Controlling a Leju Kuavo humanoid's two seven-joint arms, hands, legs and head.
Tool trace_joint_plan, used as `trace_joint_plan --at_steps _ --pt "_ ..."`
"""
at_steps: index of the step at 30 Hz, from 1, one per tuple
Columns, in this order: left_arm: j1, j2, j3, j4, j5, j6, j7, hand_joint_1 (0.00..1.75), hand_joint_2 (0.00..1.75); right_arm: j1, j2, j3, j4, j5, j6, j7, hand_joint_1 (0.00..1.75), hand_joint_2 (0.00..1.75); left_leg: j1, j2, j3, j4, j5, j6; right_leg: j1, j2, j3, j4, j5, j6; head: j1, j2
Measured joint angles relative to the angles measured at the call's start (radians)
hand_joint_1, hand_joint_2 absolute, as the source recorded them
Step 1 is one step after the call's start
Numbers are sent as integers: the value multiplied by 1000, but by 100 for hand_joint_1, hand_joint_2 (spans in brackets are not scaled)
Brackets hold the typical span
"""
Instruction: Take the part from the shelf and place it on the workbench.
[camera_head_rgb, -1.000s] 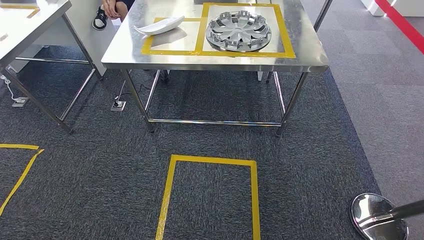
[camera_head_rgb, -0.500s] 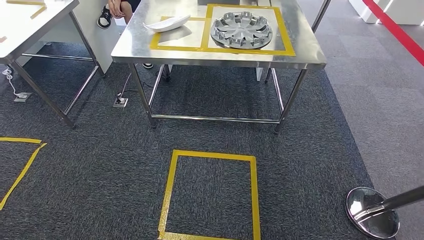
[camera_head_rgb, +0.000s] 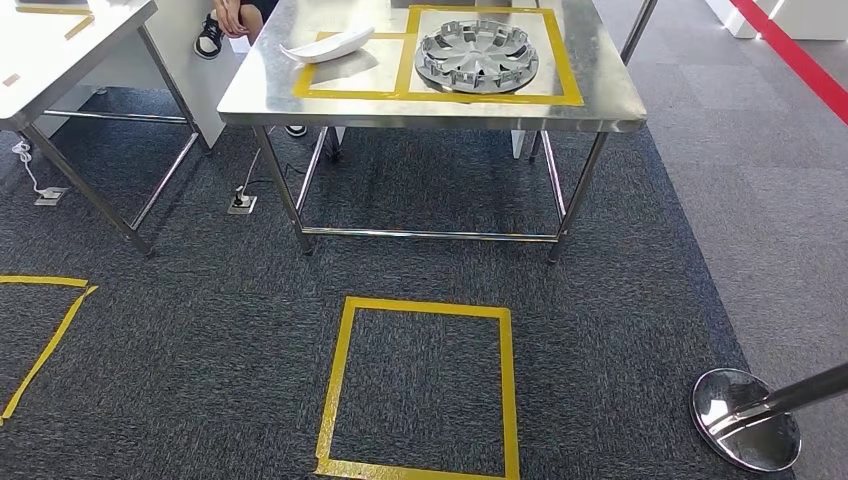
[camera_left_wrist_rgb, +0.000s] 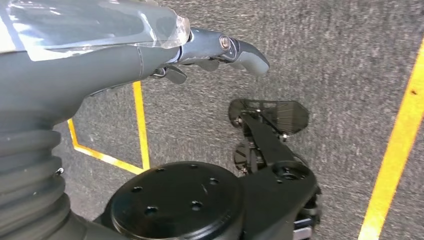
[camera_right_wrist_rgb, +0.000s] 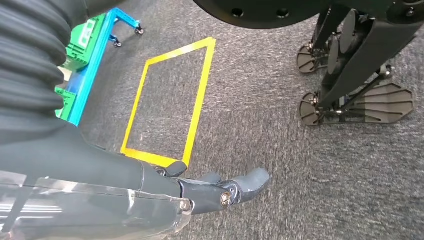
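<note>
Steel workbench (camera_head_rgb: 600, 95) ahead of me across dark carpet, a yellow taped square (camera_head_rgb: 340, 370) on the floor between; on its top, inside a taped frame, lies the wheel cover (camera_head_rgb: 477, 55), flat, ribbed side up, and just beside it in a smaller frame a white curved part (camera_head_rgb: 330, 45); which of these the task means I cannot tell, and no shelf is before me; I judge the wheel cover light, stiff moulded plastic, a little springy, slick on its silver face, its clips breakable, so best taken at the rim from two sides; the white piece looks thin, light, easy to tip; my left hand (camera_left_wrist_rgb: 210, 47) hangs over carpet, fingers loosely extended, holding nothing; my right hand (camera_right_wrist_rgb: 220, 192) likewise, empty.
</note>
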Motion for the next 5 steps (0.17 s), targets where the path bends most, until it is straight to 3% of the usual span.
trace_joint_plan --at_steps 2,4,5 --pt "10 0 -7 -8 7 5 8 0 87 9 -2 51 -9 -54 -8 -2 0 0 0 0 0 0 0 0 0 0 0 0 0 0 0 0" --pt "21 0 -15 -15 14 12 15 0 0 18 -3 102 -18 -108 -16 -4 0 0 0 0 0 0 0 0 -1 0 0 0 0 0 0 0" --pt "24 0 -17 -17 15 14 17 0 0 20 -4 115 -21 -122 -18 -5 0 0 -1 0 0 0 0 0 -2 0 0 0 0 0 0 0"
